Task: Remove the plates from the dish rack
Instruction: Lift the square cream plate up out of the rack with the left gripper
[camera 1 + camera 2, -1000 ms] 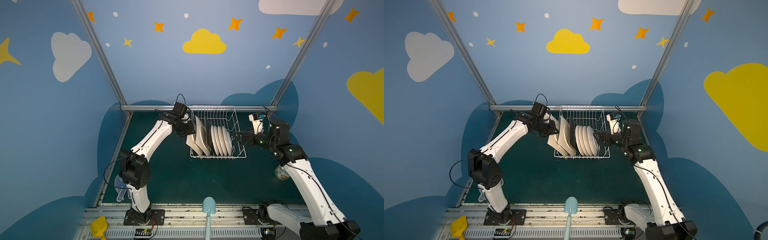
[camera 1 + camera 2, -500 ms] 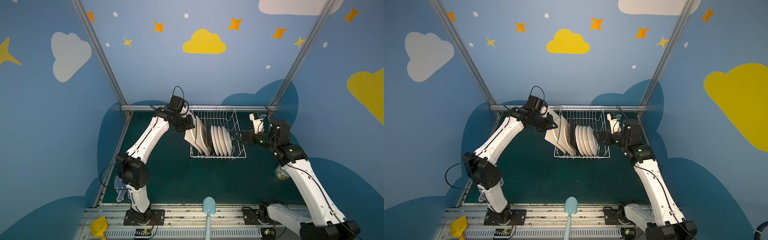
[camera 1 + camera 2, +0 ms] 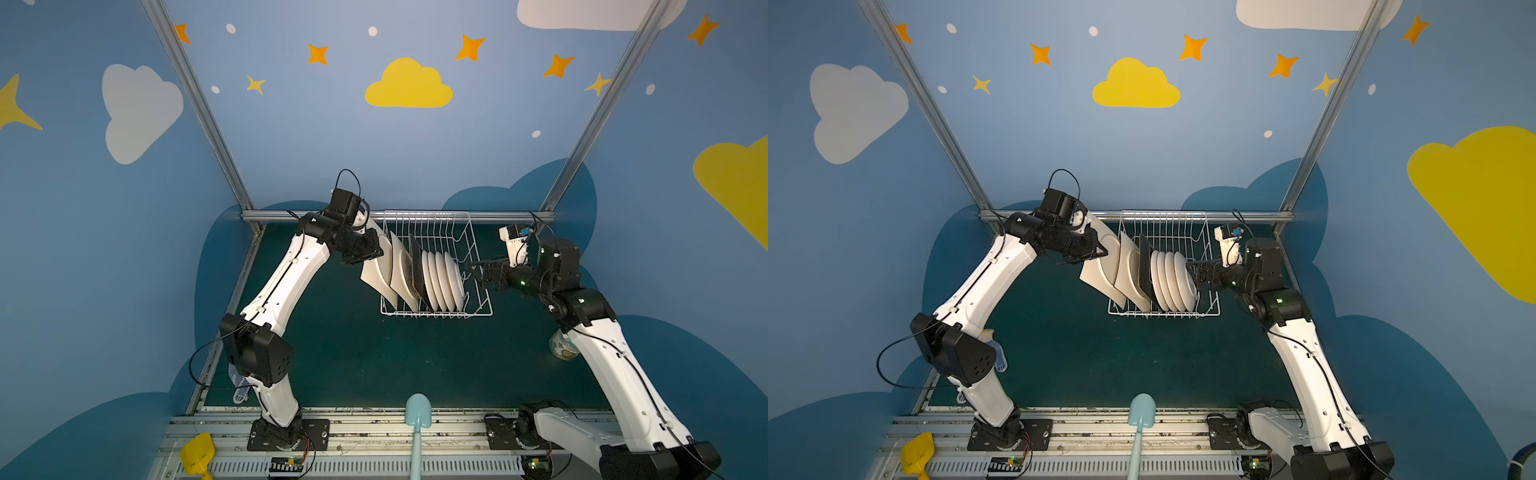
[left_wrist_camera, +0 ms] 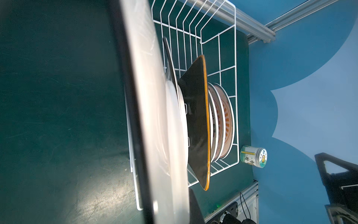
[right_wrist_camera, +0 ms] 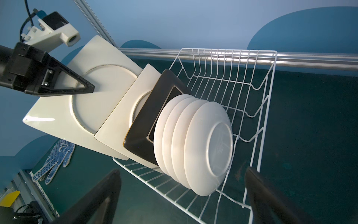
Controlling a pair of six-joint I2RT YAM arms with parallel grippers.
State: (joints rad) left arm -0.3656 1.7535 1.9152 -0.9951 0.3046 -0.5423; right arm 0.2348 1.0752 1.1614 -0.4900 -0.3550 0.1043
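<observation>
Left jaws tight on cream plate (image 5: 54,120)

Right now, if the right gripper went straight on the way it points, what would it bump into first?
Probably the back of the nearest round plate in the rack; the open right gripper points straight at it. The rack's side wires are close too, so I can't be sure.
</observation>
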